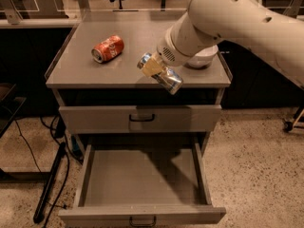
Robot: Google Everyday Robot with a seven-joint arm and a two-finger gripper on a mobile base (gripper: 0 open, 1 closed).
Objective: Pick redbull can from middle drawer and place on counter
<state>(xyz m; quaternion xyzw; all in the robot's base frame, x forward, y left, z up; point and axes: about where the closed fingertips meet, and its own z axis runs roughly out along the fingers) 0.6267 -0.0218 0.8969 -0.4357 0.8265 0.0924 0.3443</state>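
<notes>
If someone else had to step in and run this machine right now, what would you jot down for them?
Hand: shut on the slim silver-and-blue drink can, held tilted in the air by the front edge of the flat grey counter.
Wide grey metal middle drawer: pulled open, nothing in it.
Done: can is out of the drawer.
Left: set it on the counter, release.

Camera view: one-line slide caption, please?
The gripper holds the redbull can, tilted, at the front edge of the counter; the middle drawer stands open below.

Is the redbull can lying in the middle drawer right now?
No, the gripper holds the redbull can tilted over the counter's front edge.
</notes>
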